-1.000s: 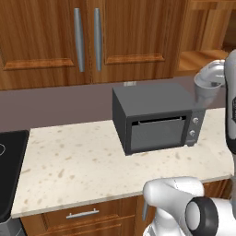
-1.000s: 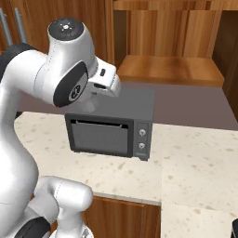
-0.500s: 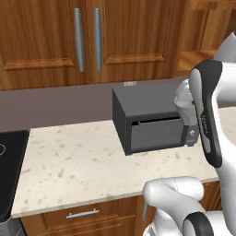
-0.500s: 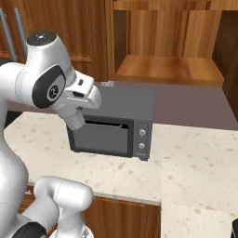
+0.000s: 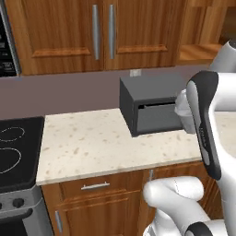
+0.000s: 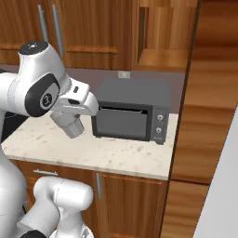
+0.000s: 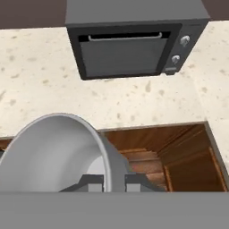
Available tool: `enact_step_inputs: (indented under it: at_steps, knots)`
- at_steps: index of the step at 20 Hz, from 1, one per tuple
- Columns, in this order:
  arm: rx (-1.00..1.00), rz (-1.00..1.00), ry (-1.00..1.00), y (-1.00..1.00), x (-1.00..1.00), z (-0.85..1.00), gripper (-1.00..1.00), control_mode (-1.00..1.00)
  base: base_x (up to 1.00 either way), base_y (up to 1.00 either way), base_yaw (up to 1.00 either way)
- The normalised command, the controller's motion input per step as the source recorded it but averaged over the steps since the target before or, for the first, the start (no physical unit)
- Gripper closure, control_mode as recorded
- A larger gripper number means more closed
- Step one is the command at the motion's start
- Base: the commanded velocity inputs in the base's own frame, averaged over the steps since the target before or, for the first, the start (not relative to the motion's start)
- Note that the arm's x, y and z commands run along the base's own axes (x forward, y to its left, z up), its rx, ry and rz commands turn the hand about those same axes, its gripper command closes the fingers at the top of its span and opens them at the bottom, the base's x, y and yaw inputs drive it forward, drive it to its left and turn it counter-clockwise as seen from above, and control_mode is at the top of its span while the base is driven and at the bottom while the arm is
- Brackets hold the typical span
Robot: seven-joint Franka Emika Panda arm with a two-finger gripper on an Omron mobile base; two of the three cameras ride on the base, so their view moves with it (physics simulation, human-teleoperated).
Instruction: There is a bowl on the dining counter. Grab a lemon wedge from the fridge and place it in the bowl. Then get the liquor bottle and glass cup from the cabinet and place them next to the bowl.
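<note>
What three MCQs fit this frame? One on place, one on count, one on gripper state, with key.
1. Where does the toaster oven stand?
A. on the stove
B. on the counter below the cabinet
C. on the floor

2. How many round knobs show on the oven's front?
A. two
B. four
C. none

3. What is the gripper doing?
A. open over the counter
B. shut on nothing
C. shut on the glass cup

Key:
1 B, both base views show it on the speckled top under the wooden doors.
2 A, the hand view shows two knobs on its right panel.
3 C, the fingers pinch the cup's rim in the hand view.
</note>
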Motion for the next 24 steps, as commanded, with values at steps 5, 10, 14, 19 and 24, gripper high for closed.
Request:
enact_step_inputs:
  at_steps: [5,10,14,19,24]
  knots:
    - [0.00,0.00,0.00,0.00,0.00,0.00,1.00,1.00,-0.65,1.00,0.06]
    - [0.00,0.00,0.00,0.00,0.00,0.00,1.00,1.00,0.04,1.00,0.08]
    - [0.00,0.00,0.00,0.00,0.00,0.00,1.00,1.00,0.09,1.00,0.26]
    - [0.00,0.00,0.00,0.00,0.00,0.00,1.00,1.00,-0.22,1.00,0.66]
    - [0.00,0.00,0.00,0.00,0.00,0.00,1.00,1.00,-0.38,0.83,0.88]
